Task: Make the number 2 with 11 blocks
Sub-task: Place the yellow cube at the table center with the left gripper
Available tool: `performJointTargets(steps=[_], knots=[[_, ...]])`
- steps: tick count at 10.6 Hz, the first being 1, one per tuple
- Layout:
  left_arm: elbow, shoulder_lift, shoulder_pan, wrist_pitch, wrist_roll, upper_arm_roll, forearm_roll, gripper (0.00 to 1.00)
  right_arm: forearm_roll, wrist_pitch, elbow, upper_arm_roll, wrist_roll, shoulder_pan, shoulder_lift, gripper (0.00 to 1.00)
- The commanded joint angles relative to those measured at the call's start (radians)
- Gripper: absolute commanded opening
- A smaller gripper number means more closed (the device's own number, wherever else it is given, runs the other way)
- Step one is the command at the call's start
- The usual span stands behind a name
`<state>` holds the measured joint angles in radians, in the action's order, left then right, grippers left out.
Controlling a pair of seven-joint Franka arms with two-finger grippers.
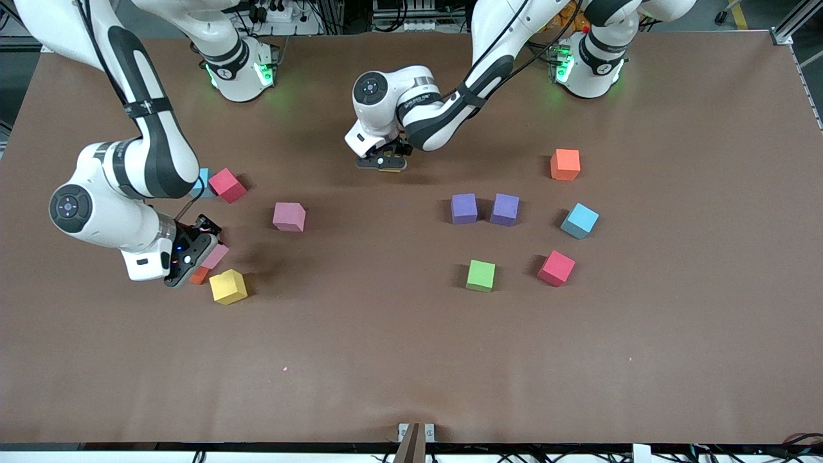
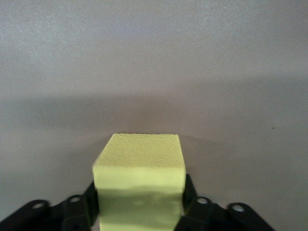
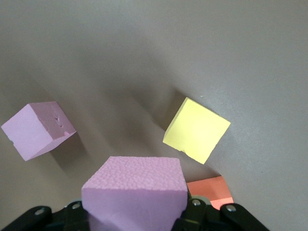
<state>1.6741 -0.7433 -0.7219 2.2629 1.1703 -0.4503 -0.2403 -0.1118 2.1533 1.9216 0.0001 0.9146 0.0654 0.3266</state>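
Right gripper [image 1: 204, 260] at the right arm's end of the table, fingers pinching a matte pink foam cube [image 3: 134, 192] well above the brown table [image 1: 386, 360]. Beside it: yellow foam cube [image 1: 228, 286], orange-red cube [image 3: 210, 187] part-hidden under the gripper, second pink cube [image 1: 289, 217] farther off.

Left gripper [image 1: 383, 159] mid-table, releasing a pale yellow foam cube [image 2: 140, 185].

Toward the left arm's end: two purple cubes [image 1: 464, 208], green cube [image 1: 481, 275], light blue cube [image 1: 580, 220], scattered, no digit formed.
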Motion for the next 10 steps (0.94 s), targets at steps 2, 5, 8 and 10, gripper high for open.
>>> performJointTargets(steps=[2, 5, 8, 10], knots=[[-0.042, 0.039, 0.012, -0.022, 0.032, 0.004, -0.028, 1.0, 0.027, -0.004, -0.013, 0.004, 0.006, -0.004, 0.006, 0.24], [-0.045, 0.126, 0.143, -0.066, 0.051, 0.004, -0.022, 1.0, 0.029, -0.006, -0.021, 0.009, 0.003, 0.0, 0.003, 0.24], [-0.034, 0.176, 0.316, -0.146, 0.039, 0.002, -0.024, 1.0, 0.029, -0.027, -0.042, 0.012, 0.004, 0.036, -0.012, 0.24], [-0.001, 0.183, 0.38, -0.154, 0.028, -0.004, -0.03, 1.0, 0.03, -0.088, -0.038, 0.015, 0.021, 0.075, -0.058, 0.24]])
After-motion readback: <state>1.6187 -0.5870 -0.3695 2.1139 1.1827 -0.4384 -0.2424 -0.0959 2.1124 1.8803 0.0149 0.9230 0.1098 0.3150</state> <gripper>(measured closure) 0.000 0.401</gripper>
